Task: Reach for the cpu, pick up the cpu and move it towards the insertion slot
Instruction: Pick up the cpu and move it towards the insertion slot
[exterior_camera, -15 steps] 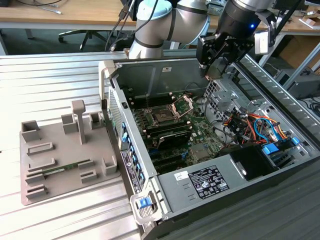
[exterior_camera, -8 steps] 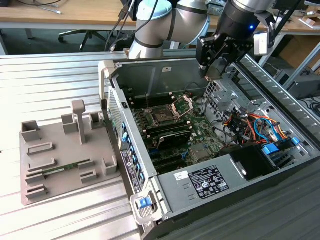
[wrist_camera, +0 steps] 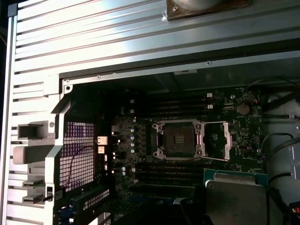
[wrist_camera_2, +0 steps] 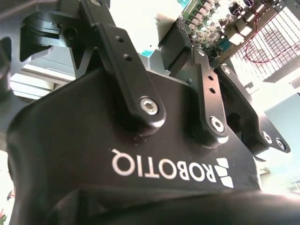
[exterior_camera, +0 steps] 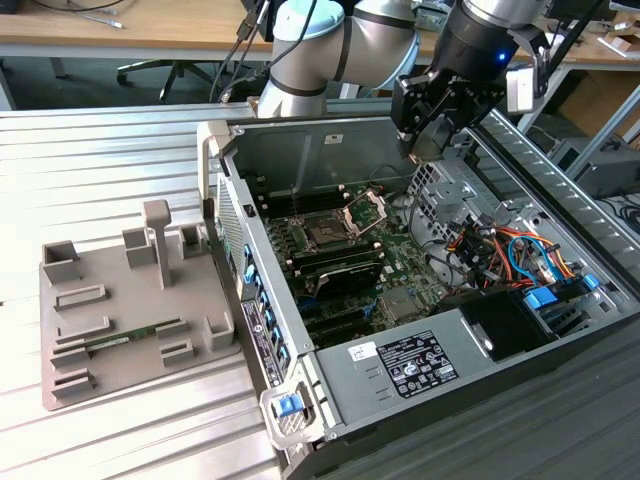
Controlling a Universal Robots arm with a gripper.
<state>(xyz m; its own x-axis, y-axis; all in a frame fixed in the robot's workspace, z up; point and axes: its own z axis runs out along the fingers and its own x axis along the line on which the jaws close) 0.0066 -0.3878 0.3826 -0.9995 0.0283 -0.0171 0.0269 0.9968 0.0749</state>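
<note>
a: where's the gripper (exterior_camera: pixel 429 148)?

b: exterior view has it up over the open computer case (exterior_camera: pixel 300 150), near the far wall. it's above the board, off toward the exterior view's right of the insertion slot (exterior_camera: pixel 327 235).

a: fingers?

b: pinched narrow on a small pale piece. that's the cpu (wrist_camera: pixel 236 199). in the first wrist view it looms close to the lens, pale metal top with a green rim around it.

a: so the cpu is in the air, not seated?

b: yes, clear of the board and apart from the slot. in the first wrist view the slot is a dark square in mid board, uncovered.

a: hinged frame (wrist_camera: pixel 220 140)?

b: swung open beside the socket. in the exterior view it stands tilted up on the far side of the socket.

a: what's around the slot?

b: green board all round, long black memory slots (exterior_camera: pixel 340 265) just beside it on the near side. orange and blue cables (exterior_camera: pixel 500 250) are bundled toward the exterior view's right inside the case.

a: outside the case?

b: a grey fixture tray (exterior_camera: pixel 110 380) on the ribbed metal table (exterior_camera: pixel 100 160), at the exterior view's left. a green memory stick (exterior_camera: pixel 125 338) lies flat on the tray.
</note>
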